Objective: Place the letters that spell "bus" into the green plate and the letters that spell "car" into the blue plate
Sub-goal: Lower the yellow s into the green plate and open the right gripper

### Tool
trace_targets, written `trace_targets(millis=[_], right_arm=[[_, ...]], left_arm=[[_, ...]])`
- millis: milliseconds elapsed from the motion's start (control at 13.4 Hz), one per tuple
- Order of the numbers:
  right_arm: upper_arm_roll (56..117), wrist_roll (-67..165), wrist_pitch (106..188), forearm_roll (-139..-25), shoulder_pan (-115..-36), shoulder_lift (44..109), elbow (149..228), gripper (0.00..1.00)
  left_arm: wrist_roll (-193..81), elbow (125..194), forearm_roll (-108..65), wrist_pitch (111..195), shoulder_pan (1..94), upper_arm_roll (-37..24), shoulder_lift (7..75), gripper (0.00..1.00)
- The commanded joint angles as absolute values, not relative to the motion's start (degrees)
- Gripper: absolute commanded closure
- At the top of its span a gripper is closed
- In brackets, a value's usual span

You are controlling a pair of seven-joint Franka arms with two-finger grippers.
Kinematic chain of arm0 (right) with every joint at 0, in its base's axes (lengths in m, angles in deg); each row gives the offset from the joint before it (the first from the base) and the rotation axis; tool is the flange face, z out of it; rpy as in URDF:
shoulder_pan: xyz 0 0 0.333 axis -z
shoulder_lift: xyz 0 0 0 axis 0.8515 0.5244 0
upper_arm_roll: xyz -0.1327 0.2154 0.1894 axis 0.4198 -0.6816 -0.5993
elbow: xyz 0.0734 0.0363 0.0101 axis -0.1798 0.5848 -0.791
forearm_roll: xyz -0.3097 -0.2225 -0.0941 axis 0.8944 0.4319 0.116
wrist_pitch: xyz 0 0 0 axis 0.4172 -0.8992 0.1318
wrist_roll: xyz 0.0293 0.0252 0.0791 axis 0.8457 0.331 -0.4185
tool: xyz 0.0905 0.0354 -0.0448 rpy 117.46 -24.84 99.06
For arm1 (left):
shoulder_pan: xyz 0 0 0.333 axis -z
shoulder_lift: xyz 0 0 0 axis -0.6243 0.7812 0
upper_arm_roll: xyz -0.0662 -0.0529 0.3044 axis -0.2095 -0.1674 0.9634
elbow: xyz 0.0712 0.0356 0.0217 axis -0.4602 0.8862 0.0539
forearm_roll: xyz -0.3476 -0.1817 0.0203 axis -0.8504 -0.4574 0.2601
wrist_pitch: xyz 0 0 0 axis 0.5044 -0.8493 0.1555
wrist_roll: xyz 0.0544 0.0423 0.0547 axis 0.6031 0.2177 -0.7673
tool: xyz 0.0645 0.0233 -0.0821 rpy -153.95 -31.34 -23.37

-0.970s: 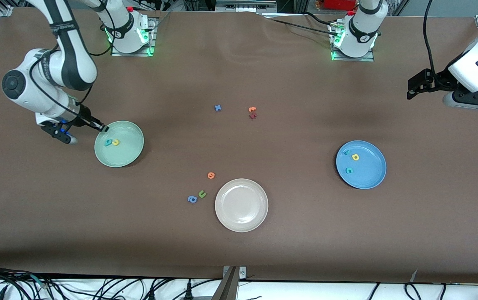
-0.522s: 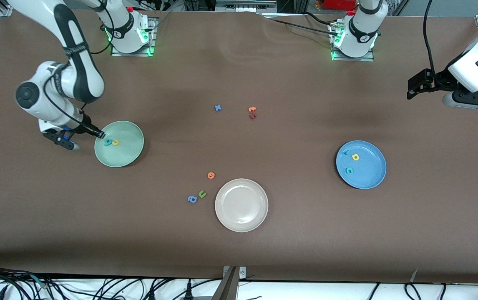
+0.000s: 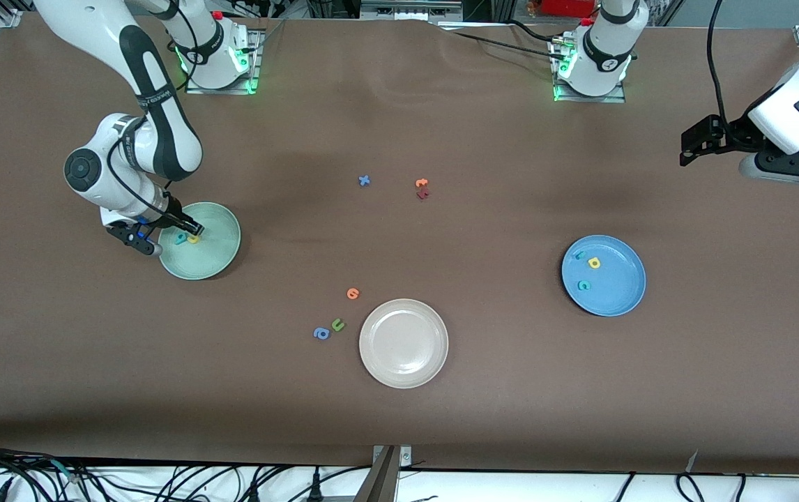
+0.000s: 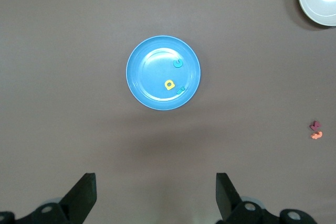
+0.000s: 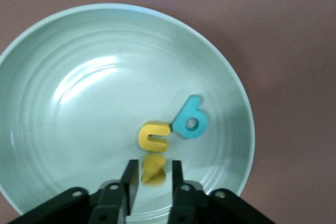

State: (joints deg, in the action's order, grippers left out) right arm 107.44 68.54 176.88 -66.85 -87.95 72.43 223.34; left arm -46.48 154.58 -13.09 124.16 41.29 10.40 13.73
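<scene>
The green plate [image 3: 218, 254] [image 5: 79, 108] lies toward the right arm's end of the table. In it lie a teal b [image 5: 190, 120] [image 3: 180, 238] and a yellow u [image 5: 154, 136] side by side. My right gripper [image 3: 194, 229] [image 5: 153, 165] hangs low over the plate, open a little. A blurred yellow s [image 5: 154, 173] sits loose between its fingers with a gap showing beside it. The blue plate [image 3: 615, 293] [image 4: 152, 72] holds a teal c [image 4: 178, 63], a yellow a [image 4: 169, 84] and a teal r [image 4: 181, 89]. My left gripper [image 3: 689, 148] [image 4: 156, 198] waits open, high up at the left arm's end.
A beige plate [image 3: 404, 343] lies nearest the front camera. Beside it lie a blue a [image 3: 321, 333], a green u [image 3: 337, 324] and an orange letter [image 3: 352, 293]. A blue x [image 3: 364, 180] and an orange and dark red pair [image 3: 422, 188] lie mid-table.
My right arm came down lower over the green plate. Its fingers went from slightly parted to a little wider around the yellow s. The left arm stayed still.
</scene>
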Motion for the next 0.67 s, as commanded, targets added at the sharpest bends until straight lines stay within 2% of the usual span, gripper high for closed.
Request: trace_targets(millis=[0,597], right_arm=[[107.4,68.5,176.6,-68.0,-88.0,71.7,222.6,0.01],[107.0,71.2,176.3,-68.0,-88.2,70.1,220.6,0.01]], left_arm=[[-46.8,152.7,-12.0,122.6,42.0,10.5,14.4,0.00],[-46.8,152.7,-12.1,122.5,41.9,10.5,14.4,0.00]])
